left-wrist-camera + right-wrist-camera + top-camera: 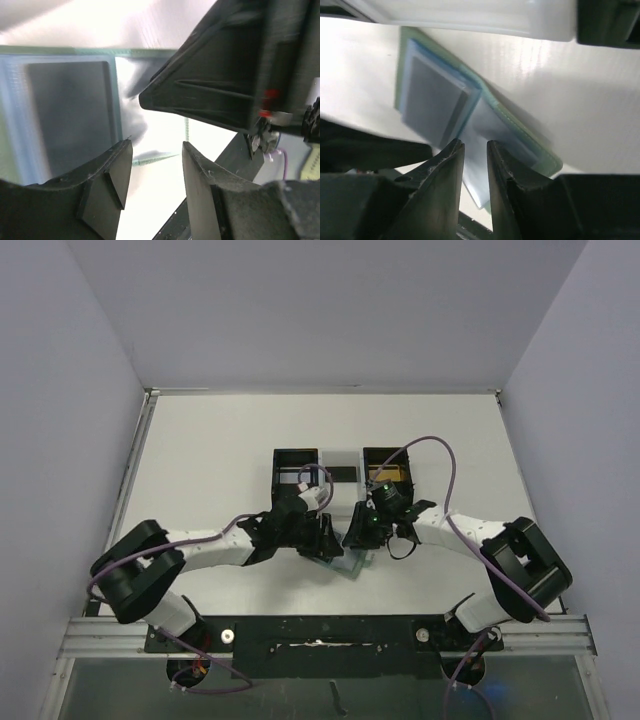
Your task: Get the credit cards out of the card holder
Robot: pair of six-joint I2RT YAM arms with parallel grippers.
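The teal-grey card holder (350,563) lies open on the white table between my two grippers. In the left wrist view its pale blue pocket (15,125) holds a dark card (65,115). In the right wrist view the holder (532,147) shows a grey card (432,97) in its left pocket and a pale sheet in its right half. My left gripper (157,165) is open beside the holder's edge with nothing between its fingers. My right gripper (475,150) hovers over the holder's middle, its jaws a narrow gap apart and empty.
Two black square boxes (297,468) (388,468) stand behind the holder with a grey piece (340,465) between them. Something gold-orange (388,478) lies in the right box. The right gripper's body (225,75) fills the upper right of the left wrist view.
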